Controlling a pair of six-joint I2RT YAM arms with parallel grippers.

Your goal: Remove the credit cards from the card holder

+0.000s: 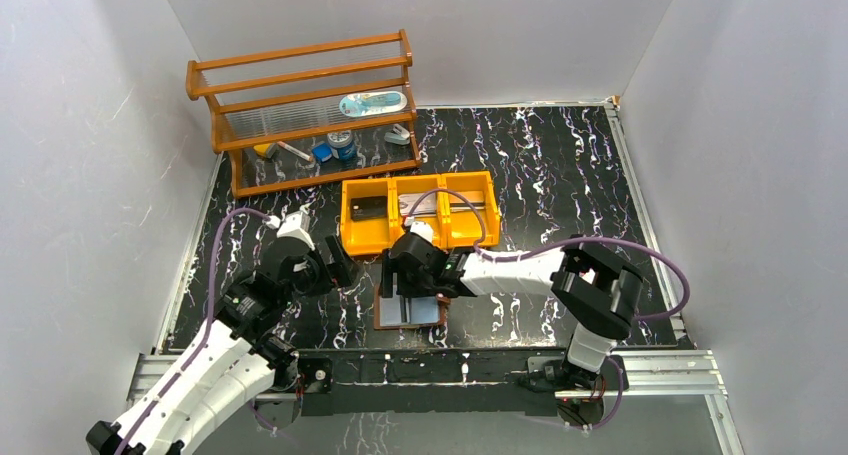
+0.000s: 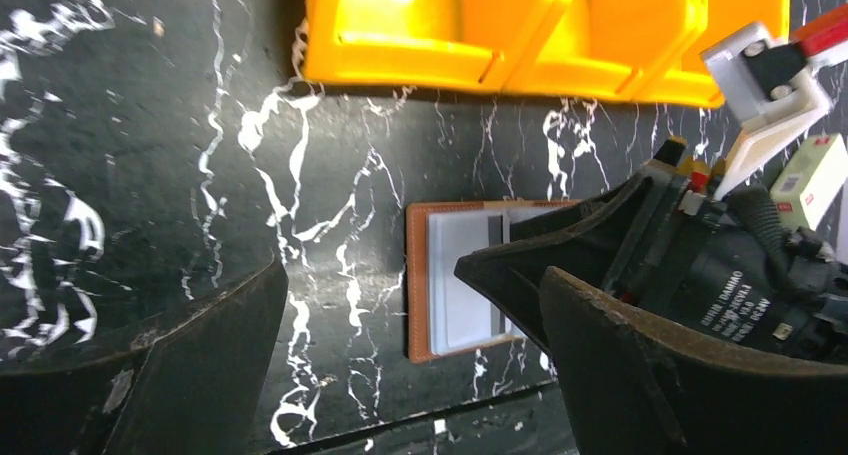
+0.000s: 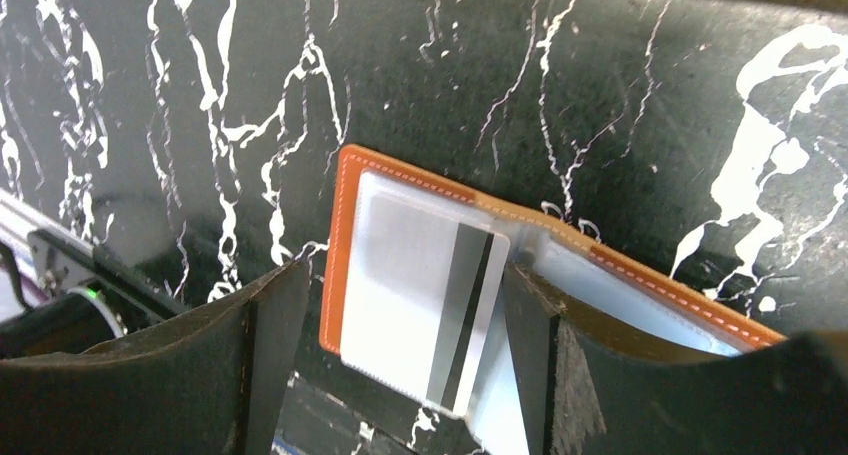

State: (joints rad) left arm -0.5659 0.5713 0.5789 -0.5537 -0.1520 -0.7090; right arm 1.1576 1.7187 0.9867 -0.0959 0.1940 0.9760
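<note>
Top view: left gripper (image 1: 335, 260), jaws spread, is stationed at 9 o'clock of the open holder (image 1: 410, 312). Left wrist: one card (image 2: 460, 275) is seen lying on it. Right wrist: right gripper (image 3: 405, 285) stands spread astride that card, nothing pinched. Extraction is judged in hand; closure on its edges is required next.

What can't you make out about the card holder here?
Top view: the right claw covers the far part of the card holder.
Left wrist view: the right arm hides its right half.
Right wrist view: a finger and the bottom edge cut off its right sleeve; cards beneath the striped card cannot be counted.
</note>
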